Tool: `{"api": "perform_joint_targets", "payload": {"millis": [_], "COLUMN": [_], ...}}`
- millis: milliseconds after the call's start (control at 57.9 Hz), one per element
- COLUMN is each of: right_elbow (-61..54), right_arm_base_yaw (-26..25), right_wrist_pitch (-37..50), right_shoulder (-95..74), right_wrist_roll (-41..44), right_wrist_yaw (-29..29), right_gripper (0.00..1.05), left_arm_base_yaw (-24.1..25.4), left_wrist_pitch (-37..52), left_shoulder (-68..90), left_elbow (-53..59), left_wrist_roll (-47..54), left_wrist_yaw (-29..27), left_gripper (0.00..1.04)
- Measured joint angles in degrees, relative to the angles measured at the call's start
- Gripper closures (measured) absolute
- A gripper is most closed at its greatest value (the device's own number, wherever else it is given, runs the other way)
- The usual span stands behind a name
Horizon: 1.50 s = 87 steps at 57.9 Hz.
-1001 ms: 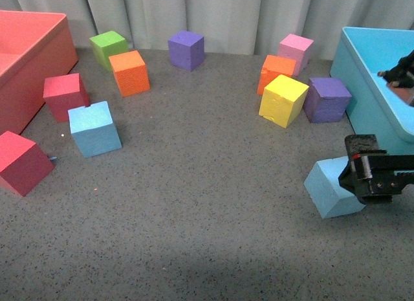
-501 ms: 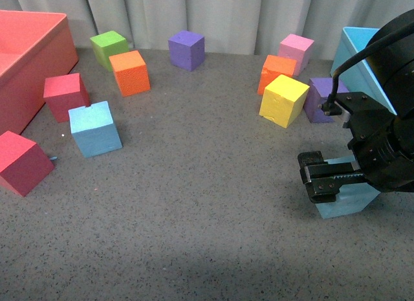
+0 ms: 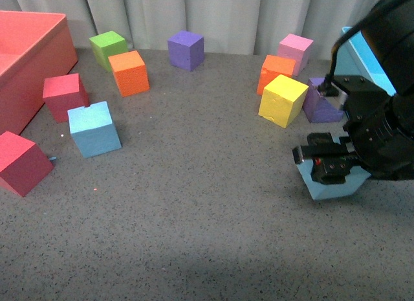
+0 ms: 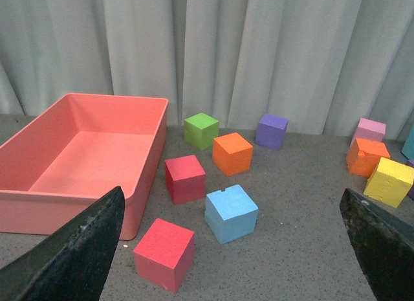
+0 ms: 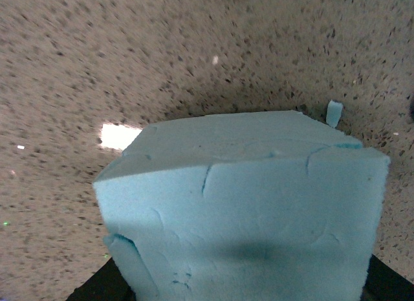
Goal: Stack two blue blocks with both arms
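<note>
My right gripper [image 3: 333,165] is shut on a light blue block [image 3: 333,186] and holds it at the right of the grey table, just above the surface. In the right wrist view that block [image 5: 246,217] fills the picture, with dented faces. The second blue block [image 3: 94,128] sits on the table at the left, next to red cubes; it also shows in the left wrist view [image 4: 231,212]. My left gripper [image 4: 233,262] is open, its black fingers [image 4: 77,249] wide apart, and it hangs well back from that block. It is out of the front view.
A red bin [image 3: 29,55] stands at the far left and a turquoise bin [image 3: 365,61] at the far right behind my right arm. Red [image 3: 65,96], orange [image 3: 129,72], green [image 3: 108,48], purple [image 3: 186,50], pink [image 3: 295,52] and yellow [image 3: 283,100] cubes ring the table.
My right arm has come in from the right edge and turned over the blue block, gripping it and lifting it slightly up and to the left. The left blue block has not moved.
</note>
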<state>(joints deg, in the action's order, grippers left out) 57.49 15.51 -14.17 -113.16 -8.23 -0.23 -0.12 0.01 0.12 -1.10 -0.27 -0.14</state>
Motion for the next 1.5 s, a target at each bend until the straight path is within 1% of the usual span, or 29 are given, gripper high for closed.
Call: {"api": "perform_joint_targets", "payload": {"millis": [173,328,483,587,673,846,1105,1139,1156,1225,1312,1363,1398,1432,1502], "right_elbow": [4.57,11.85,22.16,30.42,35.74,41.31,43.71,43.71,43.71,43.54,42.23,40.15,38.97,37.77,35.01], "right_arm_base_yaw": [3.23,6.45,10.23,12.37,13.46,14.32,15.04,15.1,15.15,15.19,15.13,14.99,14.88,14.73,14.27], "right_wrist_pitch": [-1.68,-4.17,-8.74,-12.46,-14.95,-18.47,-19.71,-19.61,-19.43,-18.69,-16.83,-14.75,-13.75,-12.74,-10.01], "right_shoulder": [-0.5,-5.38,-13.38,-19.15,-22.21,-25.18,-27.15,-27.15,-27.15,-27.15,-26.53,-25.14,-24.04,-22.71,-19.28], "right_wrist_roll": [-2.6,-5.22,-8.68,-11.93,-13.99,-16.02,-17.2,-17.29,-17.42,-17.79,-18.84,-19.52,-19.71,-20.2,-20.52], "right_wrist_yaw": [-0.11,-0.26,0.5,-0.68,-0.85,-0.28,-0.76,-0.96,-1.09,-1.22,-2.56,-3.41,-3.65,-3.96,-4.68], "right_gripper": [0.56,0.56,0.57,0.57,0.57,0.57,0.57,0.53,0.49,0.39,0.27,0.16,0.11,0.08,0.1], "left_arm_base_yaw": [0.0,0.0,0.0,0.0,0.0,0.0,0.0,0.0,0.0,0.0,0.0,0.0,0.0,0.0,0.0], "left_wrist_pitch": [0.0,0.0,0.0,0.0,0.0,0.0,0.0,0.0,0.0,0.0,0.0,0.0,0.0,0.0,0.0], "left_shoulder": [0.0,0.0,0.0,0.02,0.0,0.0,0.0,0.0,0.0,0.0,0.0,0.0,0.0,0.0,0.0], "left_elbow": [0.0,0.0,0.0,0.0,0.0,0.0,0.0,0.0,0.0,0.0,0.0,0.0,0.0,0.0,0.0], "left_wrist_roll": [0.0,0.0,0.0,0.0,0.0,0.0,0.0,0.0,0.0,0.0,0.0,0.0,0.0,0.0,0.0], "left_wrist_yaw": [0.0,0.0,0.0,0.0,0.0,0.0,0.0,0.0,0.0,0.0,0.0,0.0,0.0,0.0,0.0], "left_gripper": [0.07,0.07,0.07,0.07,0.07,0.07,0.07,0.07,0.07,0.07,0.07,0.07,0.07,0.07,0.07]}}
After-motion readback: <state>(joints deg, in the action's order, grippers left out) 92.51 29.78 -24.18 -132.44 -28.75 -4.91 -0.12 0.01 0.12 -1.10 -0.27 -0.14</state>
